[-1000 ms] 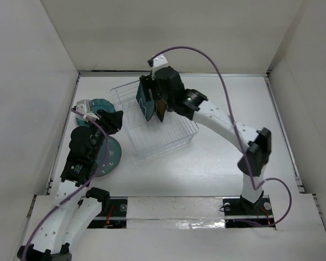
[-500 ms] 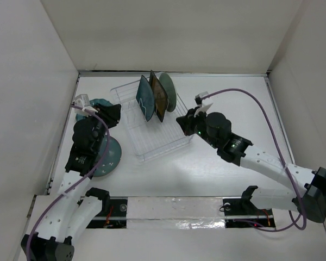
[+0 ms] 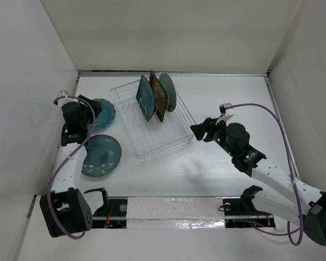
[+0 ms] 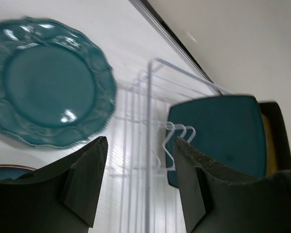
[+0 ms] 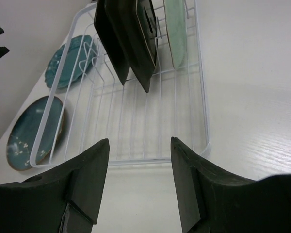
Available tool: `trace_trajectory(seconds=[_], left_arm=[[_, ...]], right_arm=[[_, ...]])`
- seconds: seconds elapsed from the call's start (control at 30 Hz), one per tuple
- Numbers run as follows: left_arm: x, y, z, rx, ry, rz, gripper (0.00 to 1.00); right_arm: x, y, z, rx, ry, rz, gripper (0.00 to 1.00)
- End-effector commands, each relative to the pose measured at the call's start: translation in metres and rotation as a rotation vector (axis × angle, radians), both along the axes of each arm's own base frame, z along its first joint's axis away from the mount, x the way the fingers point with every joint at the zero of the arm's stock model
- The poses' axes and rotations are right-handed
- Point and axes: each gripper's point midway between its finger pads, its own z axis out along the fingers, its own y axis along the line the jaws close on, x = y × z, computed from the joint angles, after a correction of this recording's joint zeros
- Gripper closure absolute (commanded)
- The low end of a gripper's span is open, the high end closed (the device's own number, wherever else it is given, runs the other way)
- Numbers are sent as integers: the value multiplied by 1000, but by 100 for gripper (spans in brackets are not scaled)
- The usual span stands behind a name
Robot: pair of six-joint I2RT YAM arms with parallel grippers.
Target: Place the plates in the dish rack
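Hanging spread and empty, the left gripper (image 4: 140, 145) and right gripper (image 5: 139, 143) pinch nothing. The round teal-blue plate (image 3: 101, 155) lies flat left of the clear dish rack (image 3: 164, 140), whose pegs are faint against white. The scalloped teal plate (image 3: 101, 113) lies beyond. Upright at the rack's far end stand the dark teal plate (image 3: 145, 98), the mustard-yellow plate (image 3: 158, 99) — largely hidden between its neighbours — and the pale green plate (image 3: 169, 91)

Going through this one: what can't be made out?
Left wrist: mustard-yellow plate mostly hidden behind the dark teal plate; round teal-blue plate only a sliver, cut off by the left gripper and frame edge.
Right wrist: pale green plate and its two neighbours run off the top edge.
Top: left arm covers part of the scalloped teal plate; dish rack pegs too faint to tell slots.
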Motion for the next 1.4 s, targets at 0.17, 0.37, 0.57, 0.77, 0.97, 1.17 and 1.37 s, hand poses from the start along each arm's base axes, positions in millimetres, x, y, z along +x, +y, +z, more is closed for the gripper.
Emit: trace_trajectory(seconds=[0.17,0.37,0.57,0.77,0.97,1.17,1.37], left_arm=[[6,88,-13,19,37,147,47],[12,117,-67,-53,149,148,47],[10,135,-87,-110,133,156,45],[10,140,-124,-175,221,147,44],[22,144,-136,-185,227,122,44],[25,149,-156,-197,279,136,44],[28,146,-171,-236,307,115,43]], right_arm=[[-8,2,34,124,-63,40,39],[-7,-1,36,129,-66,31,39],[-5,0,30,120,-50,25,39],[-4,2,29,119,-49,30,39],[0,-1,25,114,-40,14,39],[1,0,23,108,-35,13,39],[3,1,20,103,-27,11,39]])
